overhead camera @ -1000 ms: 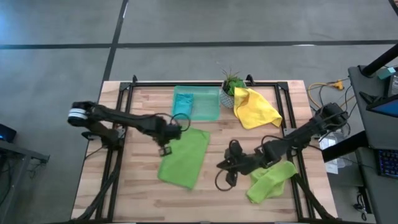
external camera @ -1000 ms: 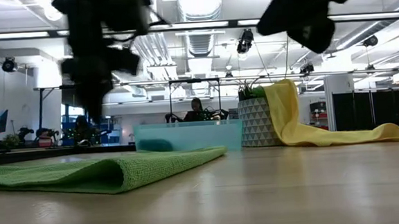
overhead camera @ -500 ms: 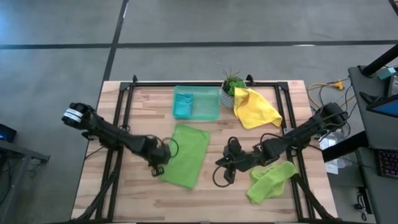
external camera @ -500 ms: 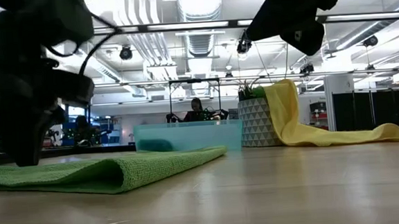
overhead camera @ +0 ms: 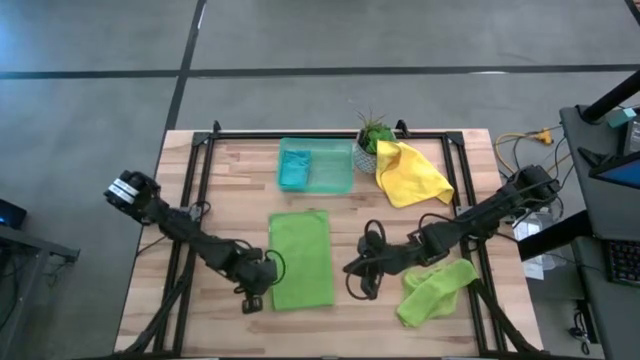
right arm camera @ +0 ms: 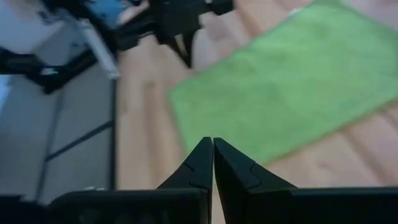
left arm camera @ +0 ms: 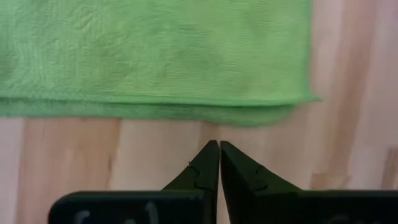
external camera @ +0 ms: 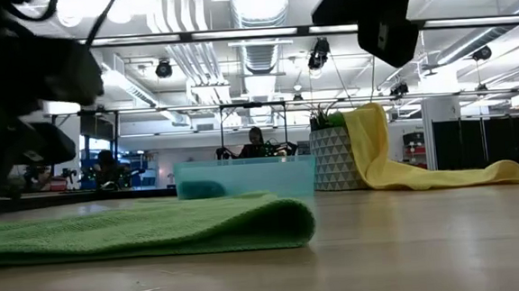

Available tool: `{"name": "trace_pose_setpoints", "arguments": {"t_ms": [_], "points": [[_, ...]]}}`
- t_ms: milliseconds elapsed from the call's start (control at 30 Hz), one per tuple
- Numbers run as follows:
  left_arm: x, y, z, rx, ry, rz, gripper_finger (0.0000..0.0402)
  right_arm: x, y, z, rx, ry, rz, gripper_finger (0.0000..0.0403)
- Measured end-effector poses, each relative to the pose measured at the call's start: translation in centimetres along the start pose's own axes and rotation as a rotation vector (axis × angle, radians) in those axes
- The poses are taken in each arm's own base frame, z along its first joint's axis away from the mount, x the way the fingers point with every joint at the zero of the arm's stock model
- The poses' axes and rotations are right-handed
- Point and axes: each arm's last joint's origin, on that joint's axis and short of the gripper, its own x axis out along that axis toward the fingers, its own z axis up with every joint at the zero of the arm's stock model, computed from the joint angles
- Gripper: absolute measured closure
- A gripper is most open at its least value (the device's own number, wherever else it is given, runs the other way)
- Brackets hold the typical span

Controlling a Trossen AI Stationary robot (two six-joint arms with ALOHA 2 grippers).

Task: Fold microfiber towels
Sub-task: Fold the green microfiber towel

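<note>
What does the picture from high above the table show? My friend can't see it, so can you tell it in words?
A lime green towel lies folded flat mid-table, with the left gripper shut beside its near left corner. The right gripper, also shut, sits to the towel's right, next to a crumpled green towel. Farther back sit a green tray holding a teal towel, a potted plant and a yellow towel.

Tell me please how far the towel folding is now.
One green towel lies folded in half in the middle of the table, and a teal one sits in the tray. The left hand, shut, rests beside the folded towel's corner; the right hand, shut, hovers nearby, holding nothing. The crumpled green towel and the yellow towel remain unfolded.
</note>
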Motion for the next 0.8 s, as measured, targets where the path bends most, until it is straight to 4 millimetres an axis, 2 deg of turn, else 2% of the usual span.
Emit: {"name": "trace_pose_setpoints", "arguments": {"t_ms": [300, 500, 633, 800], "points": [[-0.4, -3.7, -3.5, 0.472, -0.028, -0.061, 0.0402, -0.1, 0.7, 0.6, 0.092, -0.013, 0.059, 0.0394], [-0.5, -4.9, -3.3, 0.642, -0.12, -0.128, 0.0398, -0.1, 0.8, 0.6, 0.121, -0.013, 0.061, 0.0394], [-0.6, -4.9, -2.9, 0.814, -0.186, -0.091, 0.0358, -0.1, 0.7, 0.6, 0.146, -0.012, 0.06, 0.0394], [-0.1, -4.6, -2.5, 0.87, -0.245, 0.036, 0.0265, -0.1, 0.7, 0.6, 0.169, -0.011, 0.059, 0.0394]]}}
